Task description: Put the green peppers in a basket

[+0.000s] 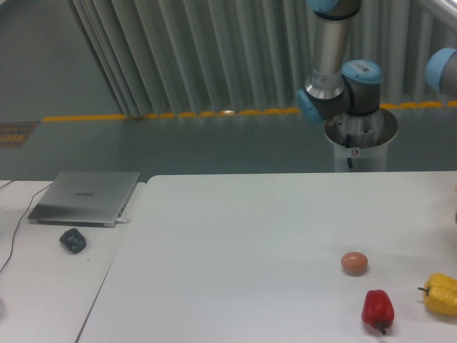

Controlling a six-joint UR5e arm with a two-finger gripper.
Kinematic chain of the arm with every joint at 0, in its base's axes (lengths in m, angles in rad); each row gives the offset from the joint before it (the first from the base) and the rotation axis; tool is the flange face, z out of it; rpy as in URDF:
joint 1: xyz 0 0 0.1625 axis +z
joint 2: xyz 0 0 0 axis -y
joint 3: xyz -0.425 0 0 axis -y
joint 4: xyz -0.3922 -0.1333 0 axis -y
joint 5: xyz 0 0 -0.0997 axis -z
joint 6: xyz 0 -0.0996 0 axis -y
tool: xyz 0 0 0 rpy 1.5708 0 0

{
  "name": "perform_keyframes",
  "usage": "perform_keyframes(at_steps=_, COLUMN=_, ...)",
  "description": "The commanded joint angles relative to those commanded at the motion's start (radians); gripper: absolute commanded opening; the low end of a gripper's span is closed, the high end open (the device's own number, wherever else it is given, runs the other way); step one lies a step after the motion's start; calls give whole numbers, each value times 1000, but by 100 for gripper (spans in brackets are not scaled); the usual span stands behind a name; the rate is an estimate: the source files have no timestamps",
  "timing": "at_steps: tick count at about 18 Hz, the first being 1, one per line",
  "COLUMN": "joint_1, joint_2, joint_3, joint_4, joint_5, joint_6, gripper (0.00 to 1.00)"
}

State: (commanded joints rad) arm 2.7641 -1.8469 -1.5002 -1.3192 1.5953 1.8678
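The green peppers are out of view, and so is the basket. My gripper has passed beyond the right edge of the picture and does not show. Only the upper arm remains in sight: the grey link with its blue joints (341,82) at the top right, and a blue joint (445,68) cut off by the right edge.
On the white table (243,250) lie a brown egg-like ball (354,262), a red pepper (377,309) and a yellow pepper (440,294) at the front right. A closed laptop (86,197) and a small dark object (73,240) sit on the left table. The arm's pedestal (360,143) stands behind.
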Motion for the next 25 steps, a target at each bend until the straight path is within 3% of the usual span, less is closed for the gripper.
perform_keyframes(at_steps=6, joint_1=74, joint_2=0, joint_3=-6, joint_4=0, joint_5=5, joint_6=293, gripper=40)
perform_keyframes(at_steps=9, joint_1=81, joint_2=-2, joint_3=-6, joint_4=2, joint_5=14, joint_6=373, gripper=50)
perform_keyframes(at_steps=12, joint_1=81, joint_2=-2, joint_3=-6, joint_4=0, joint_5=12, joint_6=375, gripper=70)
perform_keyframes(at_steps=14, joint_1=83, joint_2=-2, joint_3=-9, joint_4=0, joint_5=9, joint_6=375, gripper=100)
perform_keyframes(at_steps=25, joint_1=68, joint_2=2, joint_3=-6, joint_4=-5, joint_5=-33, joint_6=327, gripper=100)
